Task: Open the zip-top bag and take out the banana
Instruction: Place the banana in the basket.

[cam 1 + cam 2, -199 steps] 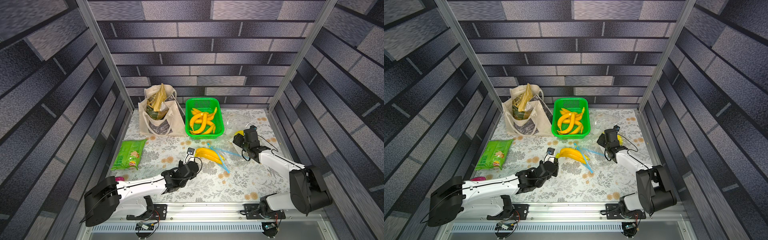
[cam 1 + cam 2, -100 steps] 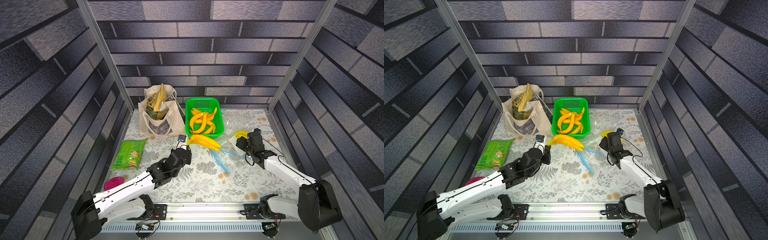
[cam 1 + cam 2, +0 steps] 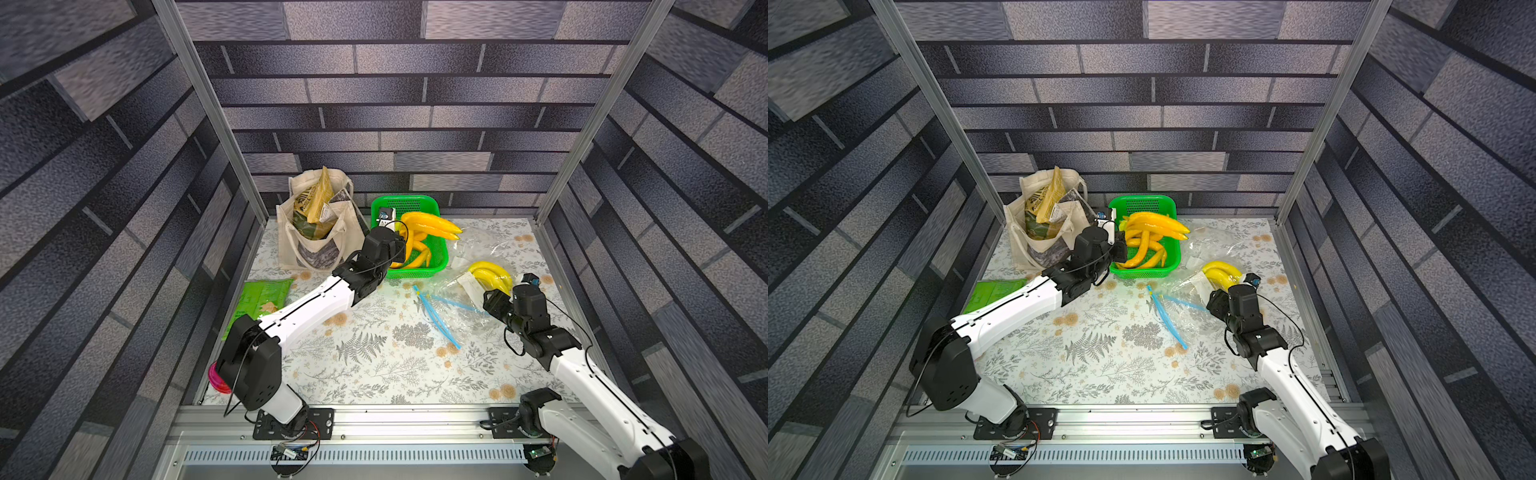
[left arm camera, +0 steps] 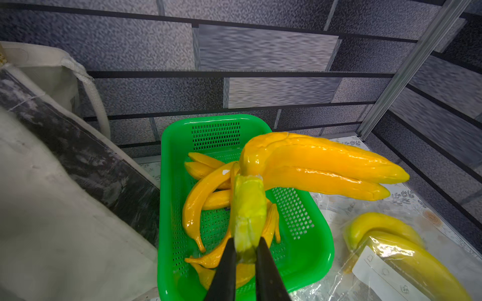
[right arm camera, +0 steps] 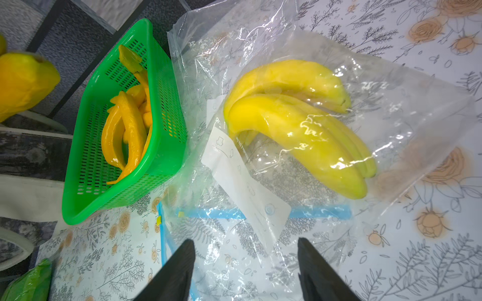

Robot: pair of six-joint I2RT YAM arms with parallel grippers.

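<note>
My left gripper (image 4: 246,247) is shut on the green stem of an orange-yellow banana bunch (image 4: 320,166). It holds the bunch (image 3: 432,226) in the air over the green basket (image 3: 441,266), as both top views show (image 3: 1158,224). The clear zip-top bag (image 5: 234,250) lies flat on the table with its blue zip strips (image 3: 436,318) spread apart. My right gripper (image 5: 246,250) hovers open just above this bag (image 3: 1187,316), with nothing between its fingers.
A second clear bag with a pale yellow banana bunch (image 5: 300,122) lies just beyond the right gripper (image 3: 488,303). Several bananas lie in the basket (image 4: 323,250). A cloth tote (image 3: 316,232) stands left of it, with a green snack packet (image 3: 264,293) nearer.
The left arm lifted the banana bunch from the bag at mid-table and carried it back to above the green basket. The right gripper stayed open near the bag, shifting slightly.
</note>
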